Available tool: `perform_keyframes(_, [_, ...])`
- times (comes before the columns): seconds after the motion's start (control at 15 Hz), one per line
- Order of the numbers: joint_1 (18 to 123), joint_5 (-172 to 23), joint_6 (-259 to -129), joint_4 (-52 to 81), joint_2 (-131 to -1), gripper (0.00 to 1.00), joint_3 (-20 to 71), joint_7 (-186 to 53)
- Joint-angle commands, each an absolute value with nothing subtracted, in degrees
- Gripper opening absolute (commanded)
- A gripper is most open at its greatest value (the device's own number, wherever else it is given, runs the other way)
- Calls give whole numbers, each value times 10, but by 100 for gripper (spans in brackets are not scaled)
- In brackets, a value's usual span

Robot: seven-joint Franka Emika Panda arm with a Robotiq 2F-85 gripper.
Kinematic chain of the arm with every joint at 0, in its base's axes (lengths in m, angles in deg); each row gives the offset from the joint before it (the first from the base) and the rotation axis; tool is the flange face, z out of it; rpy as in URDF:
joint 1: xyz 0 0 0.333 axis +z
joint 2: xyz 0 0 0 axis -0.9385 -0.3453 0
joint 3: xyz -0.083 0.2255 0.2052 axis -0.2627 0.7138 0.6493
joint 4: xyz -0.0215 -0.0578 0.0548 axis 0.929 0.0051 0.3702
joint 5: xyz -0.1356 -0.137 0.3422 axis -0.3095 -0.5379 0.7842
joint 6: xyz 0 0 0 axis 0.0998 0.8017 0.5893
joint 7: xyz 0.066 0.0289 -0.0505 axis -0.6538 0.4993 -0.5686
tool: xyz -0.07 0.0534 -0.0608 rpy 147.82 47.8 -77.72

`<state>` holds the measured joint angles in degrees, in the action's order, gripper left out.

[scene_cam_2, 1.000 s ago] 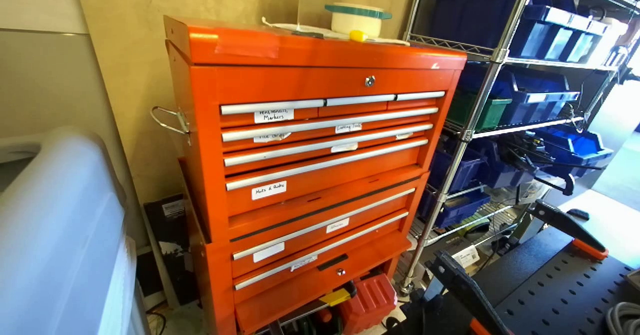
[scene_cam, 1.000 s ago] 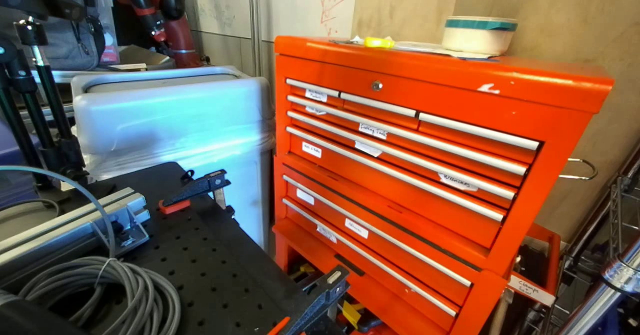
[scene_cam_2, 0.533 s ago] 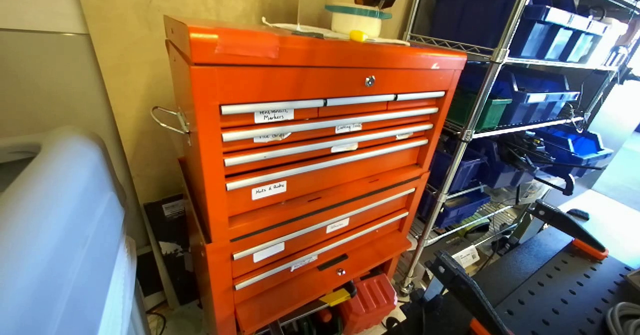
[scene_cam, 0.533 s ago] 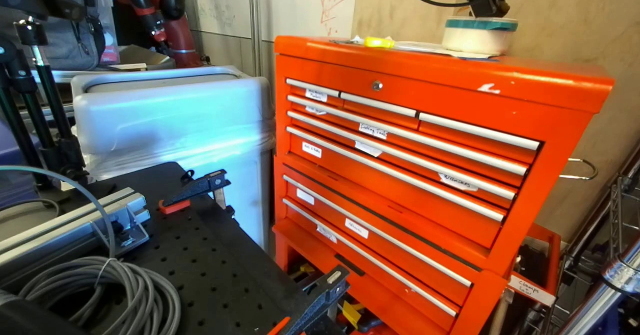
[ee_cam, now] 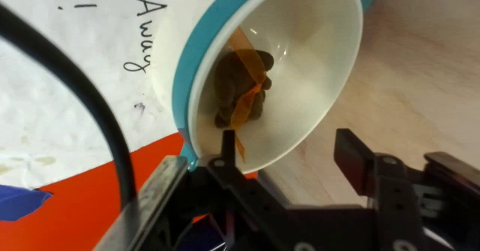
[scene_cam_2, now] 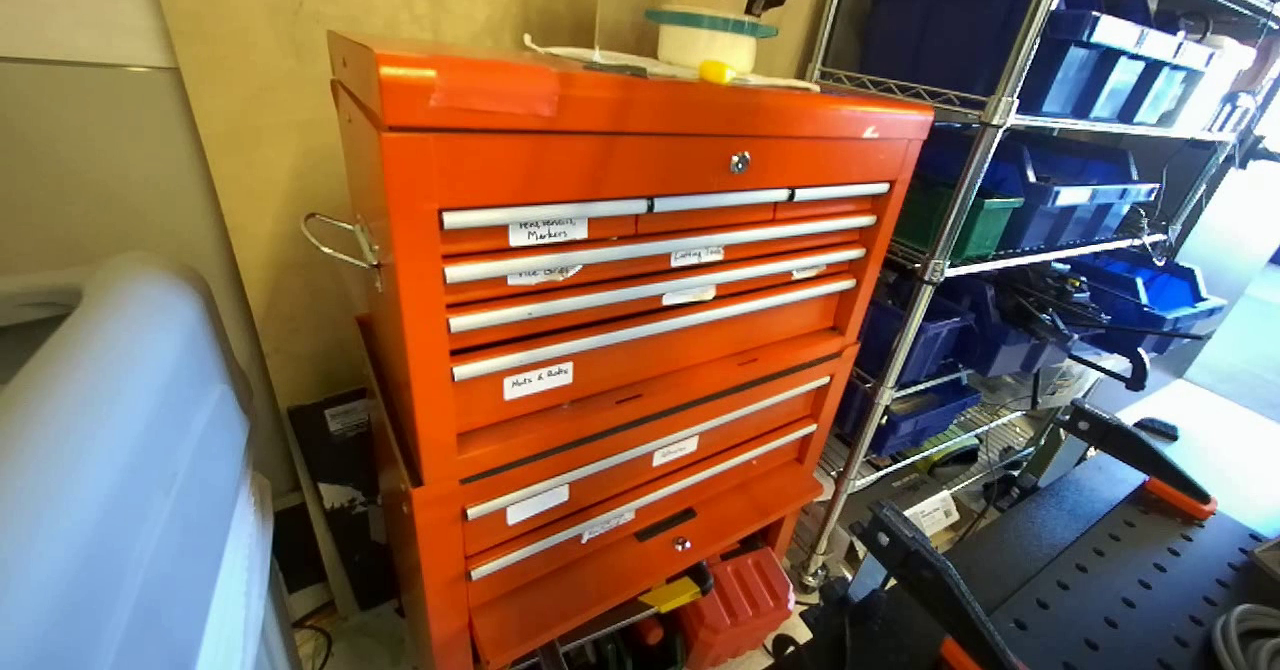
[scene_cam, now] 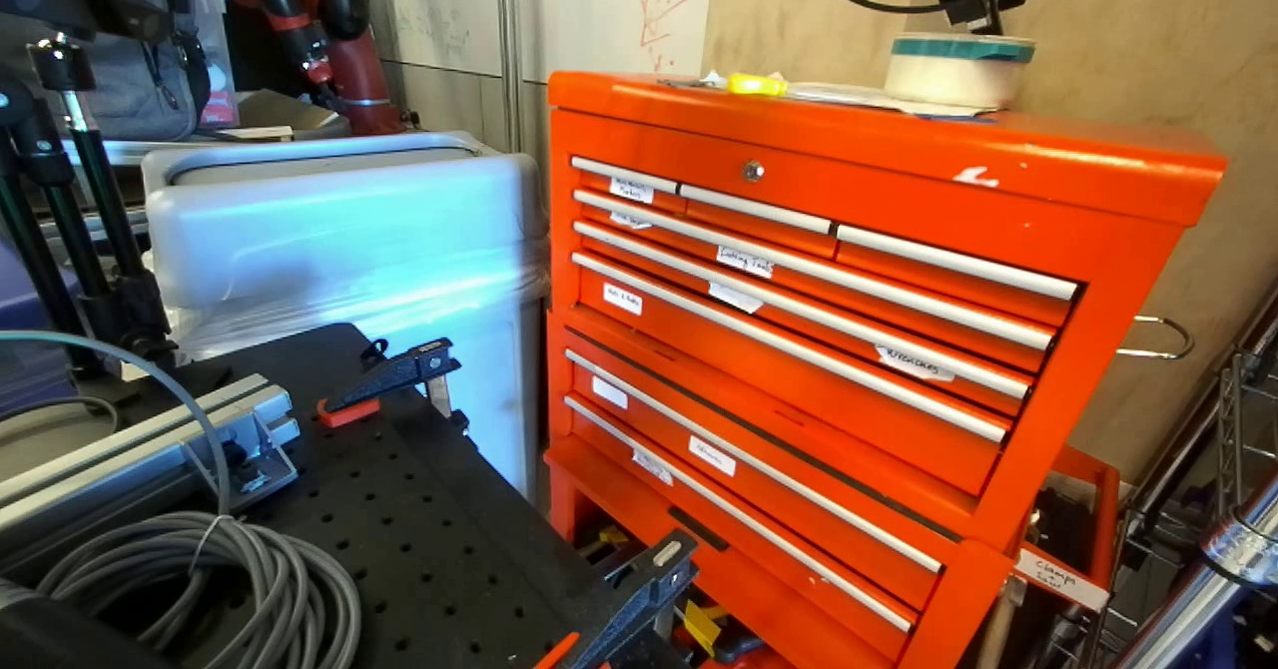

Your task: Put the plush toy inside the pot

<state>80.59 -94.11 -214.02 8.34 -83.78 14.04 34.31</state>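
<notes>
The plush toy (ee_cam: 228,80), dark brown with an orange ribbon, lies at the bottom of the pot in the wrist view. Cream-white with a teal band, the pot (ee_cam: 182,90) stands upright on the orange tool cabinet; both exterior views show the pot (scene_cam: 954,82) from the side, where its inside is hidden. My gripper (ee_cam: 284,142) is open with nothing between its fingers. One finger (ee_cam: 228,146) overlaps the pot's opening in the wrist view, and the other lies outside its outline. In an exterior view the gripper (scene_cam_2: 742,2) is just above the pot's rim; contact cannot be told.
Under and beside the pot lies a white sheet (ee_cam: 86,127) with handwriting. A yellow object (scene_cam_2: 716,72) sits near the front of the cabinet (scene_cam_2: 620,165). A wall (scene_cam_2: 480,0) rises behind, and a metal shelf (scene_cam_2: 935,275) with blue bins stands alongside. A black cable loops beside the gripper.
The gripper came down from the top of the picture to the pot, then its jaws opened. A brown thing at its tips half a second ago no longer shows there. The pot shifted slightly.
</notes>
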Motion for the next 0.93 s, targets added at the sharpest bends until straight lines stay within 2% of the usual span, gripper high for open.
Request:
perform_keyframes(0.0, [788, -889, -2113, 78, -817, 100, 168, 293])
perform_keyframes(0.2, [742, -782, -2068, 104, -766, 100, 249, 183])
perform_keyframes(0.47, [704, -652, -1968, 99, -719, 100, 310, 52])
perform_keyframes(0.6, [690, -592, -1921, 110, -692, 100, 325, -16])
perform_keyframes(0.67, [723, -635, -1954, 81, -728, 100, 289, 43])
perform_keyframes(0.87, [723, -628, -1946, 84, -719, 100, 287, 33])
